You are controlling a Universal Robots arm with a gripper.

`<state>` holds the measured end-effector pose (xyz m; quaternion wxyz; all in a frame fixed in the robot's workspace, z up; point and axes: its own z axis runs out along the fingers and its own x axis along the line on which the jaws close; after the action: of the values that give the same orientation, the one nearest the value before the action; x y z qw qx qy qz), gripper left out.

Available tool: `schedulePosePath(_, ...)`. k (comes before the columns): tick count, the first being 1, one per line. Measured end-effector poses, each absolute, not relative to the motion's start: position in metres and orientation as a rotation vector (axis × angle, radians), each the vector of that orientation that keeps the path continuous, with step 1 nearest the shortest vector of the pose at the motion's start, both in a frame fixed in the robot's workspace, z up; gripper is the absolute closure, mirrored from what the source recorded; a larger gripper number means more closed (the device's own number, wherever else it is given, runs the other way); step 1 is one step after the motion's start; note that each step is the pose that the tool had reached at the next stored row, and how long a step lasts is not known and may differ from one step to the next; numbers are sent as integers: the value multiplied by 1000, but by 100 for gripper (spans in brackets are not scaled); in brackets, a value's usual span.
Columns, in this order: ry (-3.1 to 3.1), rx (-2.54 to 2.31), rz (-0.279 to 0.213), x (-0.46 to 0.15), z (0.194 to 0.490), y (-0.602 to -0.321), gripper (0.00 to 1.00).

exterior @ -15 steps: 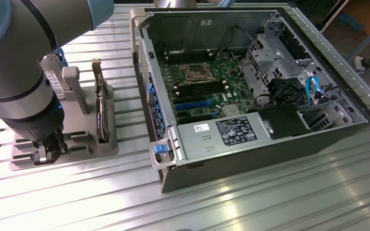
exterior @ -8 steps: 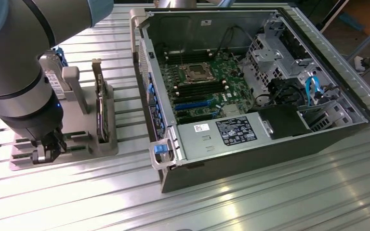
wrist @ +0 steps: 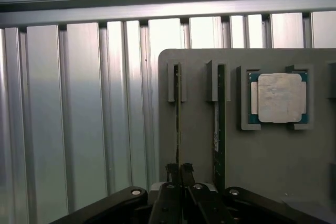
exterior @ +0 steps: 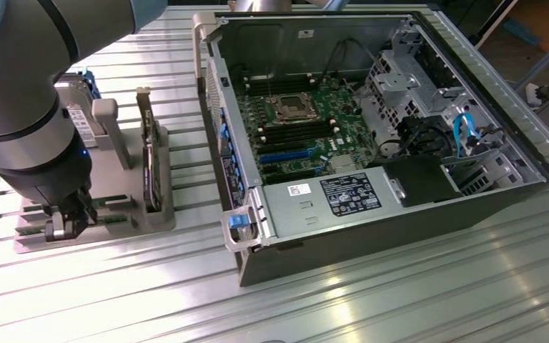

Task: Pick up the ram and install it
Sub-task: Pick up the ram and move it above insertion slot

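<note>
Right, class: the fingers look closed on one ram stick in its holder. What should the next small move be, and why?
Probably a short, straight lift. The gripper is shut on the ram, which stands edge-on in the grey holder, its far end between guide posts. The second ram stands close beside it, so a sideways tilt might jam it.

A flat grey plastic tray [wrist: 273, 161] sits on the ribbed silver metal desk [exterior: 399, 300], at the exterior view's left of the open black computer case [exterior: 370, 243]. In the tray a thin green ram stick [wrist: 178, 119] stands on edge, pinched by the black pincer [wrist: 180, 170]. A second ram stick [wrist: 220, 124] is just beside it, then a square silver chip [wrist: 278, 98].
</note>
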<state>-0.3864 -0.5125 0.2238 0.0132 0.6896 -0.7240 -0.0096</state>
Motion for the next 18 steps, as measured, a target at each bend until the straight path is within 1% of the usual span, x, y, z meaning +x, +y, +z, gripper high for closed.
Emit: schedulePosePath(18,-2255,2149,-30,-386,243,-513,88)
